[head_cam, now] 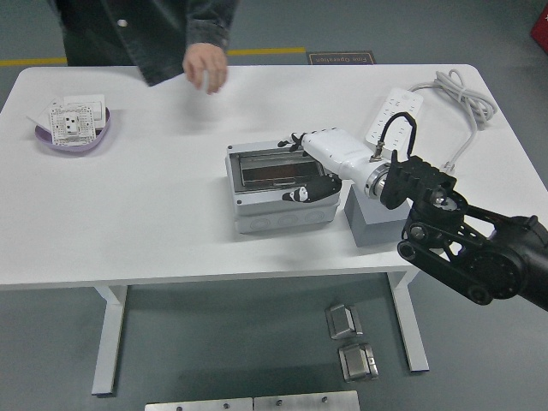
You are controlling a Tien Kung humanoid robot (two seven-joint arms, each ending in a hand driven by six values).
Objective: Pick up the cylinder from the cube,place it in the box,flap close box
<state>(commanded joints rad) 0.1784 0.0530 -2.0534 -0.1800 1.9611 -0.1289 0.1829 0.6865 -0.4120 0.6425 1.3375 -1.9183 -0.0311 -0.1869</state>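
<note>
Right arm (479, 248): black, chunky rounded joint housings w/ round caps and screw recesses, glossy finish. Forearm section white, smooth shell, metal collar at wrist. Thin black cable (396, 128) looping up from collar. Right hand (310, 175): white back, black fingers w/ white tip patches. Person (145, 34) at far side: dark denim jacket, buttoned cuff.
</note>
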